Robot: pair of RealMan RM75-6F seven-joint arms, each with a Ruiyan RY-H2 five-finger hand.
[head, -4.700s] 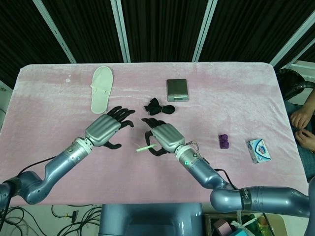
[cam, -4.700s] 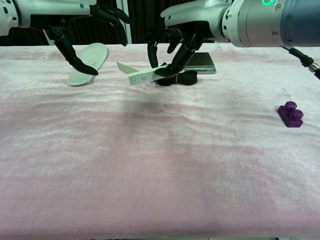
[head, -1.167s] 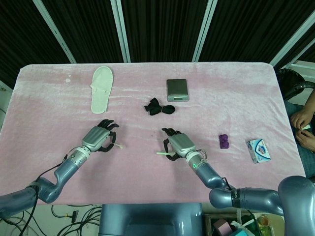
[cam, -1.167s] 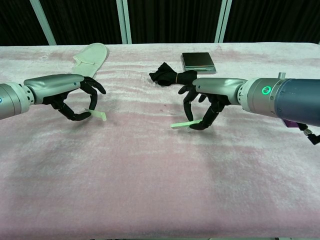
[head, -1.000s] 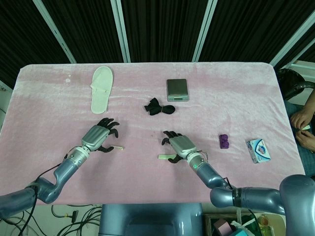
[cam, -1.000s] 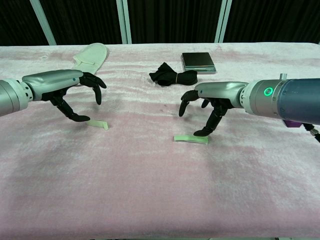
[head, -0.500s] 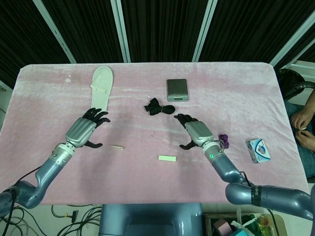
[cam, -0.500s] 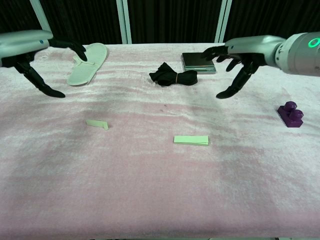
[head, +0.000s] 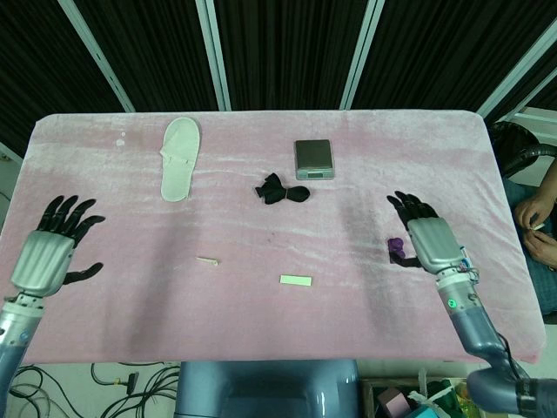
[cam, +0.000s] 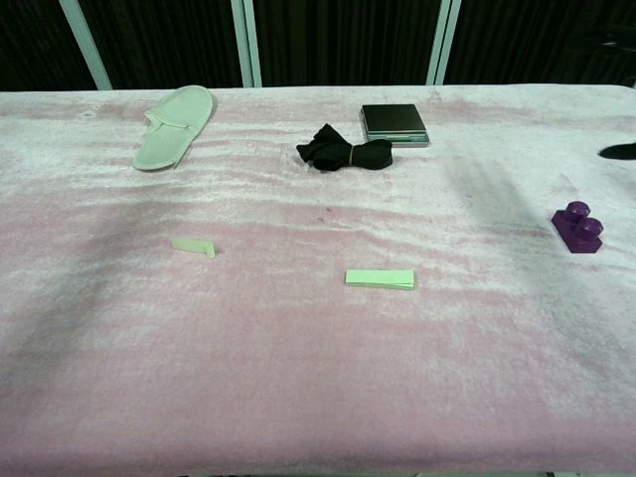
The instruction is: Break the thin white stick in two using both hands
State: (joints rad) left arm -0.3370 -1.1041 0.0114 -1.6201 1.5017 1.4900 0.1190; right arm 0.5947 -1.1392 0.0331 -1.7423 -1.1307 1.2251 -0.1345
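The white stick lies in two pieces on the pink tablecloth. The shorter piece (head: 206,260) (cam: 193,245) is left of centre, and the longer piece (head: 296,279) (cam: 380,278) lies flat near the middle. My left hand (head: 50,250) hovers far out at the table's left edge with its fingers spread and nothing in it. Over at the right side my right hand (head: 426,241) is spread open too, beside the purple block. Only a dark fingertip (cam: 618,151) of the right hand shows at the edge of the chest view.
A white slipper (head: 179,158) (cam: 174,125) lies at the back left. A black cloth bundle (head: 280,189) (cam: 344,150) and a small grey scale (head: 313,158) (cam: 395,123) sit behind the middle. A purple block (head: 397,250) (cam: 580,227) lies at the right. A person's hands show at the far right.
Both hands have let go of the stick pieces, which now lie on the cloth, and have swung outward to the left and right table edges, leaving the chest view.
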